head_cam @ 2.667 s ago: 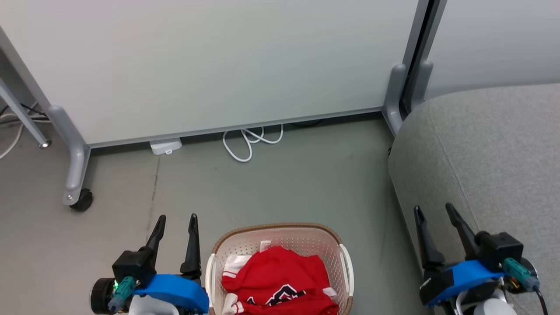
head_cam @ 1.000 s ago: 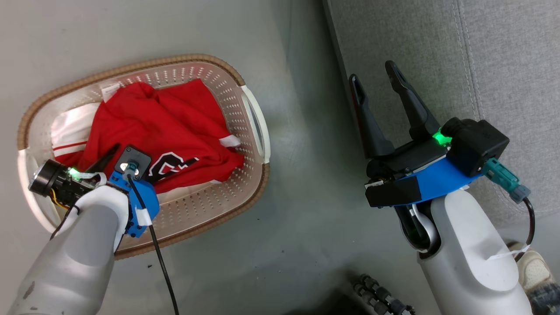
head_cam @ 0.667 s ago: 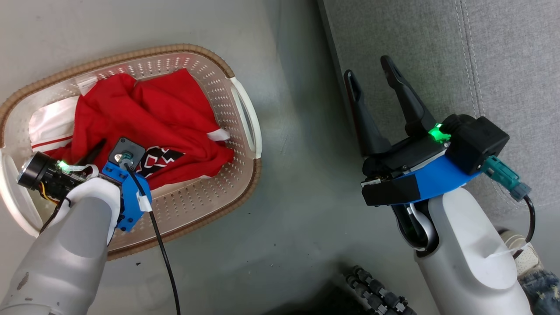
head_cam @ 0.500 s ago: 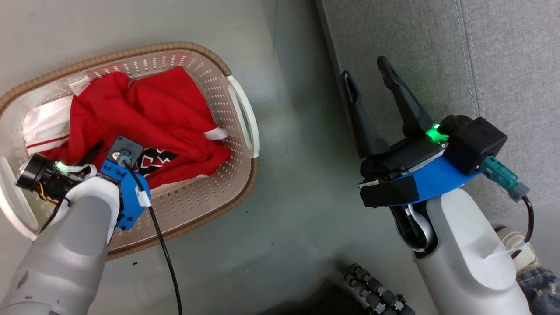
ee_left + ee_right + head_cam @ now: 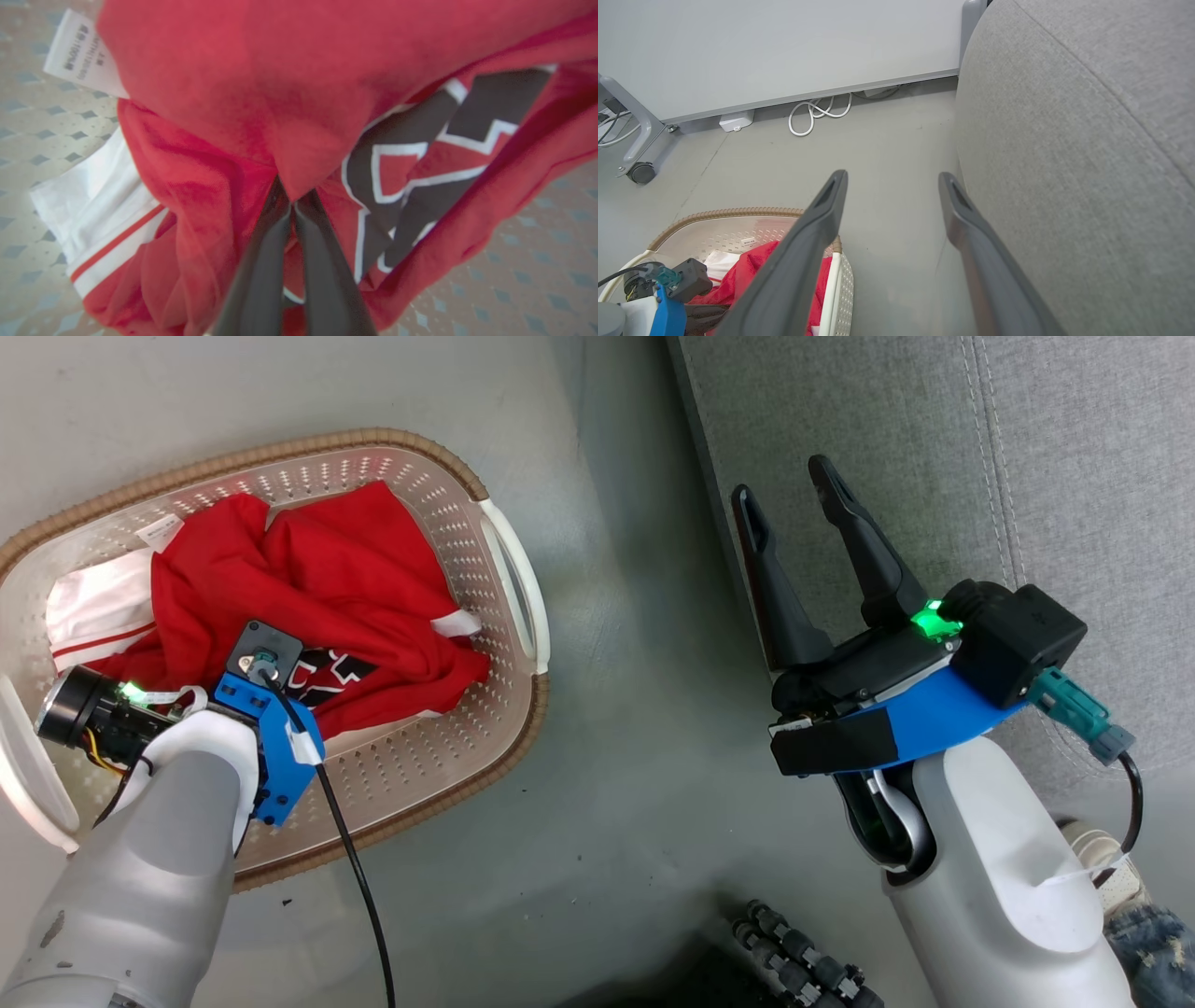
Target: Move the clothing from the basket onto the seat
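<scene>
1. The basket [image 5: 439, 775] stands on the grey floor [image 5: 607, 859] at 9 o'clock in the head view. The seat [image 5: 934, 411] takes up the 1 o'clock corner, with a strip of floor between the two.
2. The clothing [image 5: 317, 569] lies heaped inside the basket, red with black-and-white lettering [image 5: 420, 154]. A white cloth piece [image 5: 93, 607] with a red stripe lies at the heap's 9 o'clock side, against the basket wall.
3. The left jaws are down in the basket, pressed together on a fold of the red clothing. In the left wrist view a white care label [image 5: 79, 56] shows at 10 o'clock.
4. The right jaws stand wide apart and hold nothing. They are above the floor just beside the seat's edge, tips toward 12 o'clock in the head view.
5. In the right wrist view a coiled white cable [image 5: 817, 112] lies on the floor at 11 o'clock, below a pale panel [image 5: 784, 46].
</scene>
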